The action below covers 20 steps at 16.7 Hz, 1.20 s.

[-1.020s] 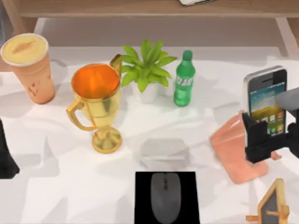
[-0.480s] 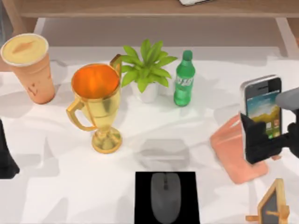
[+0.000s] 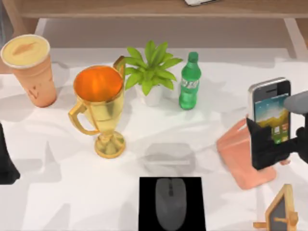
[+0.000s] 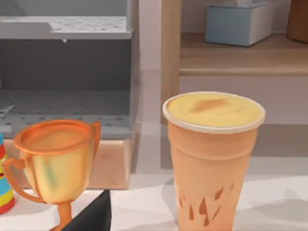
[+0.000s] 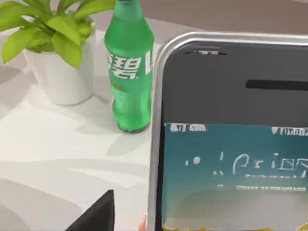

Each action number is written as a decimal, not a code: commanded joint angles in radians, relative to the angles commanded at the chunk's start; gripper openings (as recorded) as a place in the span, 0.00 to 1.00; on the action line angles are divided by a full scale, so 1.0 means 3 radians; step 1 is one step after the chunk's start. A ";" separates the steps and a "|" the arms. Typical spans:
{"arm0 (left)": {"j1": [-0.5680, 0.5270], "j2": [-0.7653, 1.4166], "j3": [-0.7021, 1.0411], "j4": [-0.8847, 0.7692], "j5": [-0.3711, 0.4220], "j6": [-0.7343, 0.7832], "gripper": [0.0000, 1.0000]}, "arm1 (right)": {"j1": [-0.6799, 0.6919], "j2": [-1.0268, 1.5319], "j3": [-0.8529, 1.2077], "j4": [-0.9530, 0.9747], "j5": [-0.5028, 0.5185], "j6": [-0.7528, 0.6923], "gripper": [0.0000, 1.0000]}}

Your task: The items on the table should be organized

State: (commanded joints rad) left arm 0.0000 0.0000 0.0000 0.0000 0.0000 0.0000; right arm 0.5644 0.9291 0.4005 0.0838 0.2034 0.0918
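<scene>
A silver-edged smartphone (image 3: 268,107) with a colourful screen stands upright at the table's right, and my right gripper (image 3: 275,145) is shut on its lower part. It is over the salmon phone stand (image 3: 238,156); whether they touch I cannot tell. The right wrist view shows the smartphone (image 5: 231,144) close up. The dark grey mouse (image 3: 170,202) lies on a black pad (image 3: 147,211) at the front centre. The peach cup (image 3: 31,70) with its cream lid stands at the back left, also seen as the cup (image 4: 211,159) in the left wrist view. My left arm (image 3: 6,163) is parked at the left edge.
A gold trophy (image 3: 98,103) stands left of centre, with a potted plant (image 3: 150,72) and a green bottle (image 3: 190,82) behind the middle. A small wooden-framed board (image 3: 281,211) sits at the front right. The wooden shelf (image 3: 120,8) runs along the back of the white table (image 3: 72,192).
A second ago the smartphone stood slightly farther back; my right gripper has brought it a little forward and left over the stand. Over the last half second it has barely moved.
</scene>
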 joint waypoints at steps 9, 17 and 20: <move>0.0000 0.0000 0.0000 0.0000 0.0000 0.0000 1.00 | 0.0360 -0.0500 -0.0135 -0.0399 0.0320 0.0151 1.00; 0.0000 0.0000 0.0000 0.0000 0.0000 0.0000 1.00 | -0.0081 -0.0977 -0.0341 -0.0364 0.0134 0.0073 1.00; 0.0000 0.0000 0.0000 0.0000 0.0000 0.0000 1.00 | -0.0536 -0.1522 -0.0587 -0.0335 -0.0073 -0.0031 1.00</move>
State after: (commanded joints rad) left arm 0.0000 0.0000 0.0000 0.0000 0.0000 0.0000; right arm 0.4038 0.4727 0.2244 -0.0166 0.1816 0.0825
